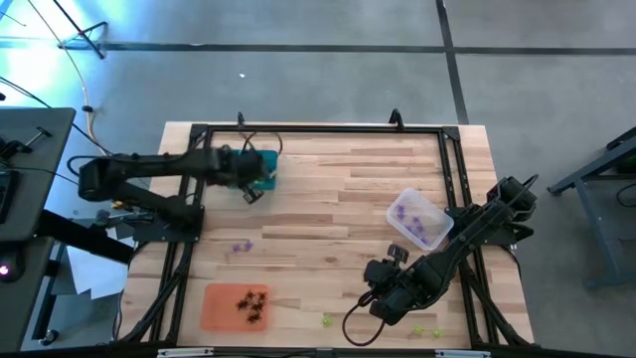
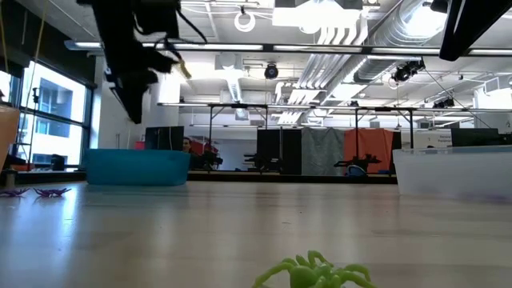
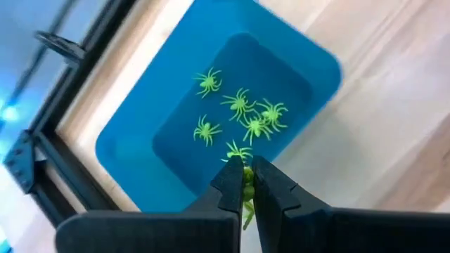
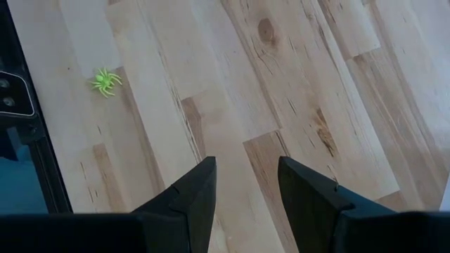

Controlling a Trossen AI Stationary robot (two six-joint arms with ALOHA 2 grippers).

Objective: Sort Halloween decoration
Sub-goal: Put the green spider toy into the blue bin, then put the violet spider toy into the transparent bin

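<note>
A pale butcher-block desk (image 1: 328,199) with a black frame stands on a grey floor; the low view looks across it into a large open hall with exposed ducts.

The left pincer (image 3: 247,181) hangs above the teal tray (image 3: 140,151) at the desk's far left part, clenched on a yellow-green spider (image 3: 247,190) whose body and legs show between and below the tips. Only the left wrist view reveals this; from above, the arm covers most of the tray (image 1: 264,169), and the low view shows just the tray's side wall (image 2: 136,167) under the dark arm. That wrist view also shows five more yellow-green spiders (image 3: 242,116) lying on the tray floor.

The right pincer (image 4: 246,184) hovers over bare wood near the desk's front right, its tips released and apart with nothing between them. Its wrist view catches one loose yellow-green spider (image 4: 105,82) beside the black frame. The high view adds others on the wood by this arm (image 1: 327,320), and the low view has one close to the lens (image 2: 316,272).

Outward, the clear tray (image 1: 419,219) with purple pieces sits at the right, the orange tray (image 1: 237,306) holds black spiders (image 1: 252,302) at the front left, and two purple spiders (image 1: 241,247) lie on the wood between the teal and orange trays.
</note>
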